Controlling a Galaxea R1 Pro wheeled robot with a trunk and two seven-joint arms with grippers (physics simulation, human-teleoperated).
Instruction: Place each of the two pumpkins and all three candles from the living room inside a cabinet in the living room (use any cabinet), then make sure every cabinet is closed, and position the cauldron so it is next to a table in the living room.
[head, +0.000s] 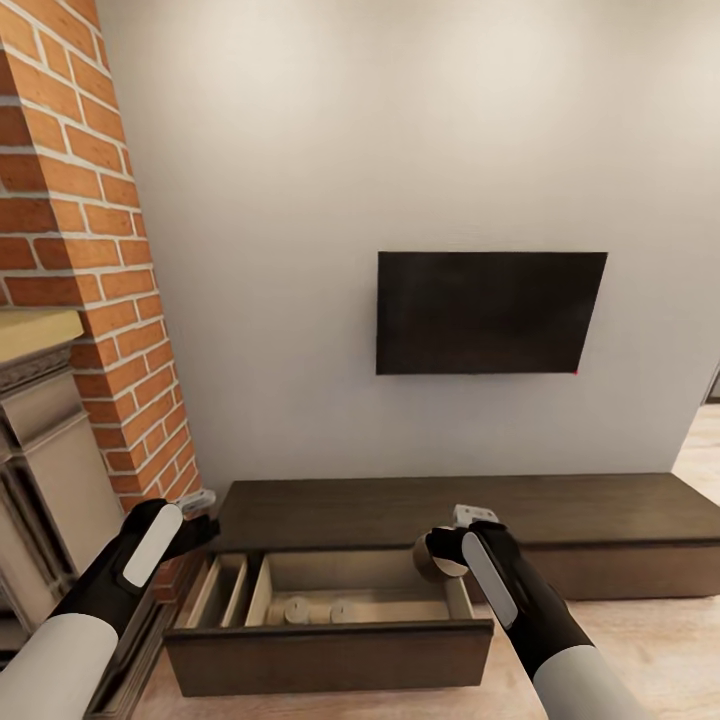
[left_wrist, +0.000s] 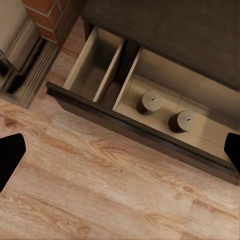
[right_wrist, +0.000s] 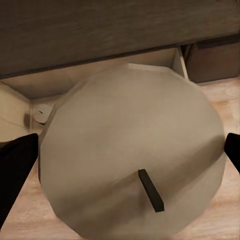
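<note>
The long dark-brown cabinet stands against the wall with its left drawer pulled out. Two olive-tan candles stand in the drawer's wide pale compartment; they also show in the left wrist view. My right gripper is shut on a third candle, wick up, held above the drawer's right end. My left gripper hovers open above the drawer's left end, nothing between its fingers. The pumpkins and the cauldron are out of view.
A red brick chimney and a fireplace surround stand close on the left, beside my left arm. A dark TV hangs on the wall above the cabinet. Pale wood floor lies in front and to the right.
</note>
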